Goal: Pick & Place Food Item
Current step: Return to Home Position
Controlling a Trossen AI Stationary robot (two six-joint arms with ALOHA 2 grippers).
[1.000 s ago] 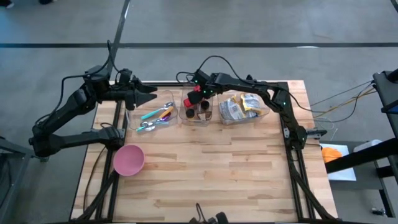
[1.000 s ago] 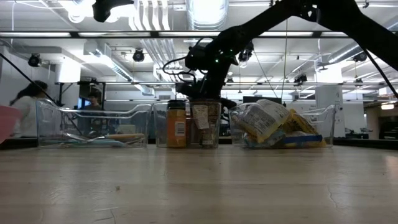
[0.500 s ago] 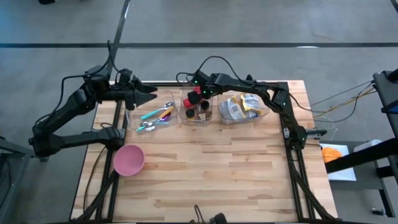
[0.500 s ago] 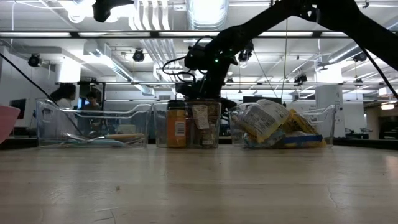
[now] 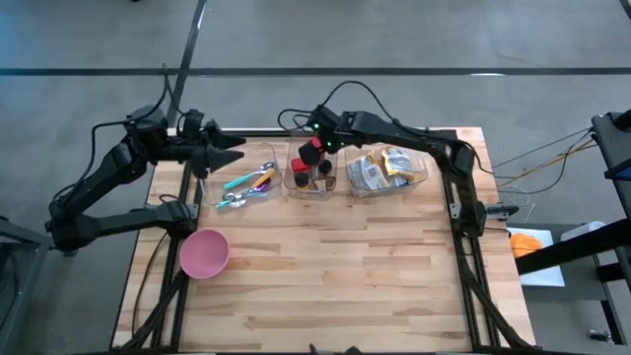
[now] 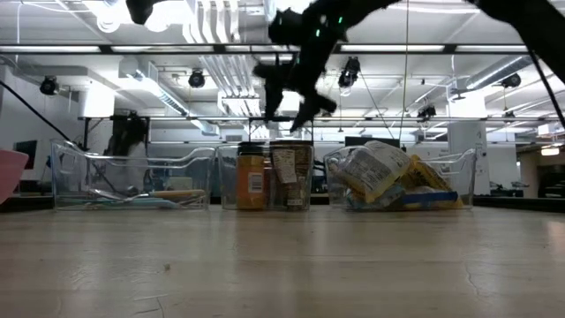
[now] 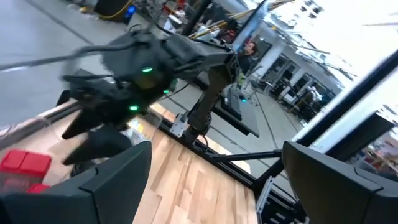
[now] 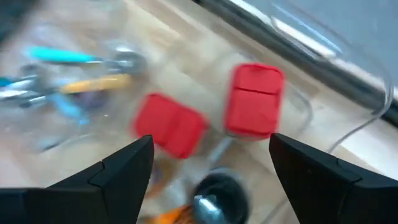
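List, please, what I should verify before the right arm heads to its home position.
1. Fingers of the right gripper open, nothing held: ok.
2. Clearance: right gripper above the rim of the middle bin in the low view: ok.
3. Both red seasoning cans inside the middle bin: ok.
4. Fingers of the left gripper open, nothing held: ok.
5. The spoons lying inside the left bin: ok.

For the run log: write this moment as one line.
right tool open, empty, above middle bin | red-capped cans in that bin | left tool open, high above left bin
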